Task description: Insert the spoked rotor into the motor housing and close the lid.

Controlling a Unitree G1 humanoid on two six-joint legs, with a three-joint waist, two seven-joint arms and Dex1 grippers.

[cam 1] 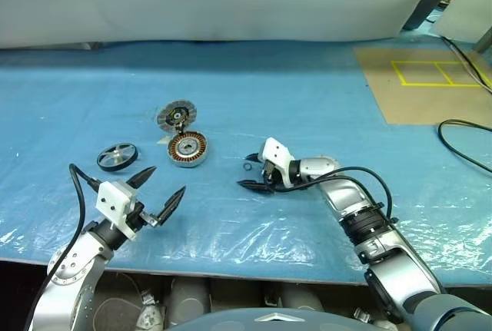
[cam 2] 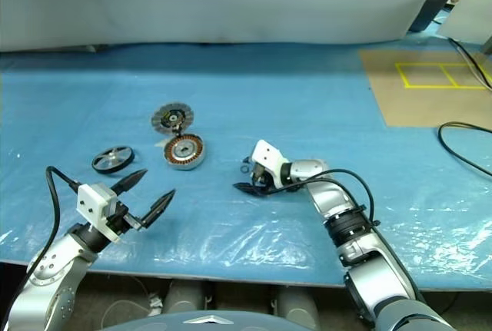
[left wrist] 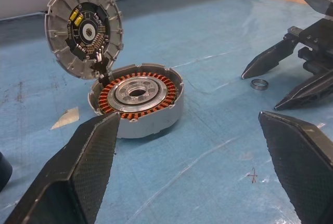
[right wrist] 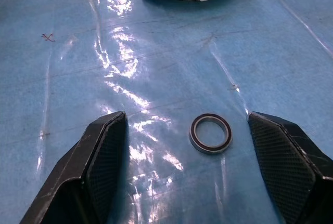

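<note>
The spoked rotor [cam 1: 118, 156], a dark-rimmed wheel with pale spokes, lies flat on the blue sheet at the left. To its right sits the motor housing [cam 1: 187, 149], its copper windings [left wrist: 138, 96] showing. Its hinged lid [cam 1: 177, 114] stands open behind it, circuit board [left wrist: 83, 26] facing me. My left gripper [cam 1: 167, 180] is open and empty, in front of the rotor and housing and pointing toward them. My right gripper [cam 1: 244, 170] is open to the right of the housing, its fingers on either side of a small bearing ring [right wrist: 210, 132] that lies on the sheet.
The blue plastic-covered table [cam 1: 307, 100] stretches wide behind the parts. A brown board with yellow tape [cam 1: 430, 77] lies at the far right, with a black cable [cam 1: 461, 131] beside it. A small pale scrap [left wrist: 65, 118] rests near the housing.
</note>
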